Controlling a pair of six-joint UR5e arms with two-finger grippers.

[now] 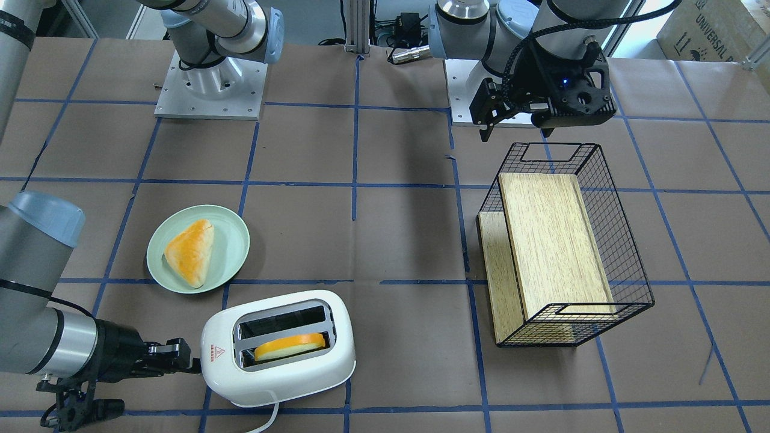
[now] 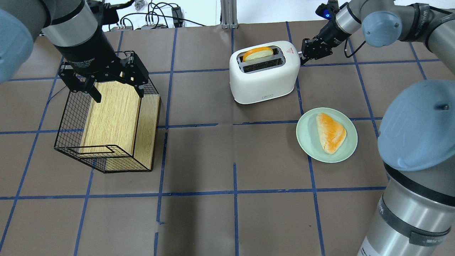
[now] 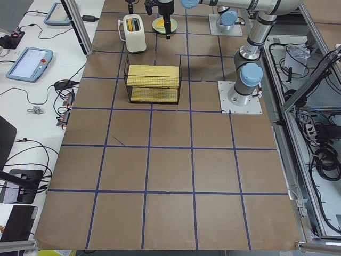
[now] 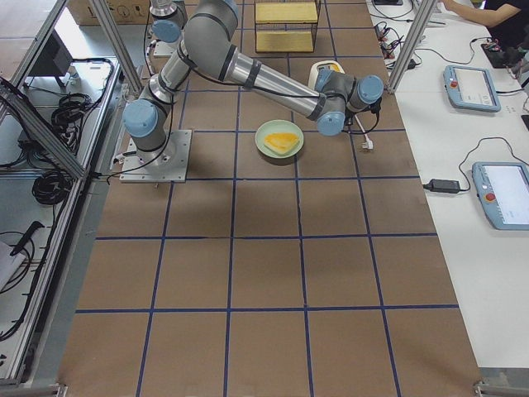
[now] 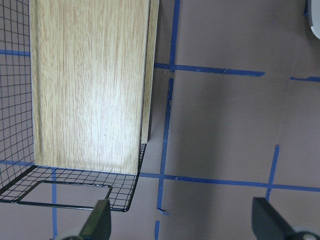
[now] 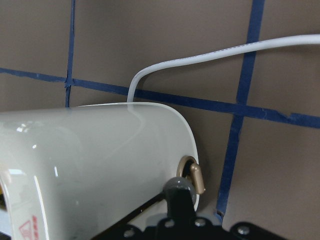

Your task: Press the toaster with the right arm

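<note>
Toaster point(image 2: 265, 80), white, stands far across the table point(image 2: 213, 160), beyond a green plate point(image 2: 305, 142). Right gripper point(image 2: 304, 53), closed, sits at its side lever point(image 6: 194, 176). A sideways push could slide the light body, or the tip could slip off. Its long axis runs left-right, lever end facing the robot's right.

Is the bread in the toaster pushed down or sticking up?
Sticking up: the bread slice pokes above the slot of the toaster.

plate point(image 2: 305, 139) beside toaster point(image 2: 265, 80), basket point(image 2: 71, 121) well apart
</note>
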